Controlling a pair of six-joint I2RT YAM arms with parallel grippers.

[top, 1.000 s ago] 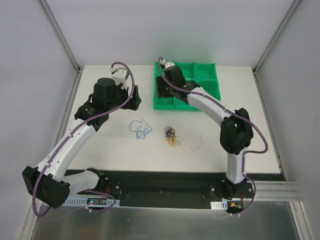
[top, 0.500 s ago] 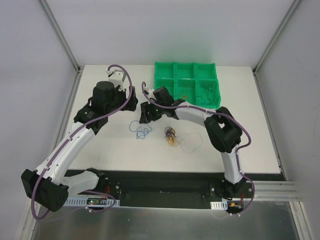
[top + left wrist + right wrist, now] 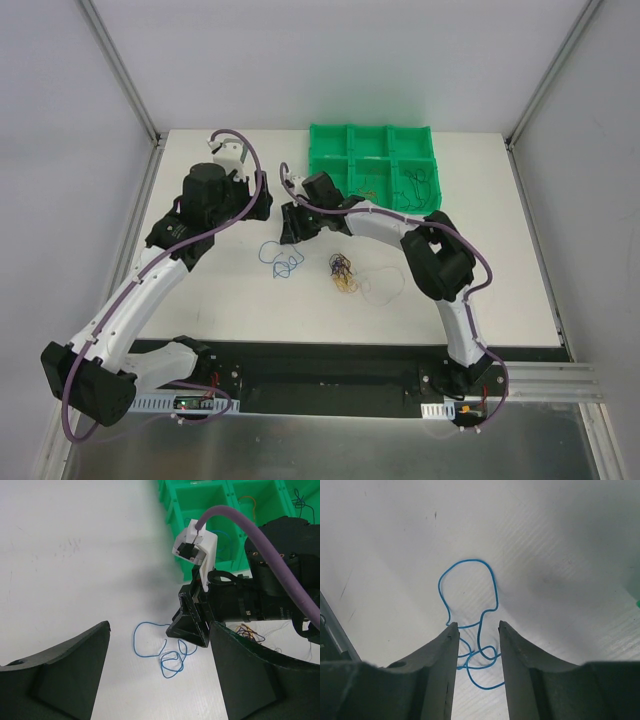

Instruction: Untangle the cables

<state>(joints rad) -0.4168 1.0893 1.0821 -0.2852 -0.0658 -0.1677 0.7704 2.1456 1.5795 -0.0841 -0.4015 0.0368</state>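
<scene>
Swung off the green tray (image 3: 370, 136) down to the blue cable (image 3: 469, 560) on the table (image 3: 230, 300): right gripper (image 3: 477, 626), narrowed yet apart, astride one strand. Left gripper (image 3: 159, 630) spread wide alongside. Knot of cables (image 3: 343, 270) unmoved.

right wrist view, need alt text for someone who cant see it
A thin blue cable lies in loose loops on the white table. The right gripper fills the foreground, its two dark fingers parted with the cable's lower loops showing between them.

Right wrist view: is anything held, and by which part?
Nothing held. Right gripper straddles lower loops of the thin blue wire, jaws apart; left gripper open, empty.
</scene>
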